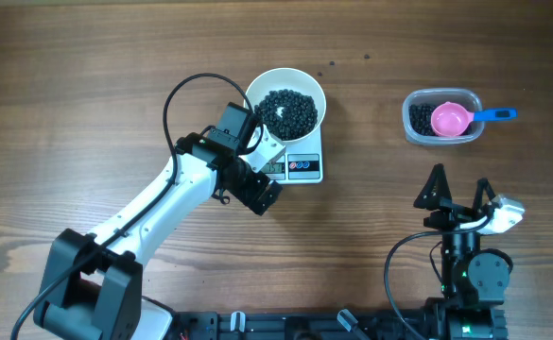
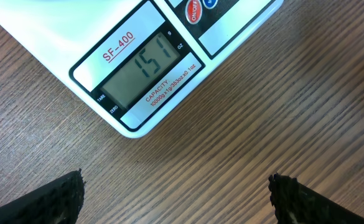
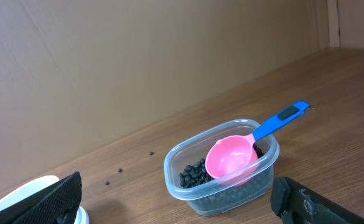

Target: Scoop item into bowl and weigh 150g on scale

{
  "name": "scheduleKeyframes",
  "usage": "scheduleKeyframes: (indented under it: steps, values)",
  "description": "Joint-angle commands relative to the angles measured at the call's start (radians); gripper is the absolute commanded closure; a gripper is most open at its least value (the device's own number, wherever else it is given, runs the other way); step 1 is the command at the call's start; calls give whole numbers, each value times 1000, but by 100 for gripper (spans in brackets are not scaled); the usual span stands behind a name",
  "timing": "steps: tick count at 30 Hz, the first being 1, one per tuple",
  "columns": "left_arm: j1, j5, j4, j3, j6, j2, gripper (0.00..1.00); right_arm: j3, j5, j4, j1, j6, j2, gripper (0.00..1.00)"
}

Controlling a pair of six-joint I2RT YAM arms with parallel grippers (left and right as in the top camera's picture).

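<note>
The white bowl (image 1: 320,94) stands on the scale (image 1: 304,170) and holds a dark heap of the item (image 1: 287,111). In the left wrist view the scale (image 2: 45,37) fills the top, and its display (image 2: 145,68) reads 151. My left gripper (image 1: 260,192) (image 2: 177,178) hovers open just in front of the scale's front edge, with only bare wood between its fingers. My right gripper (image 1: 459,184) (image 3: 177,186) is open and empty at the lower right, facing the tub. The bowl's edge (image 3: 20,193) shows at the far left of the right wrist view.
A clear plastic tub (image 1: 414,128) (image 3: 175,163) at the right holds more black beans (image 3: 194,175). A pink scoop (image 1: 449,119) (image 3: 231,158) with a blue handle rests in it. A few stray beans (image 3: 151,153) lie on the wood to the left of it.
</note>
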Motion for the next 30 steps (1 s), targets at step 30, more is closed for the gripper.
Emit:
scheduleKeyframes:
  steps: [30]
  values:
    - [-55, -166, 1078, -1, 134, -8, 0, 0, -15, 3, 7, 10, -7, 0]
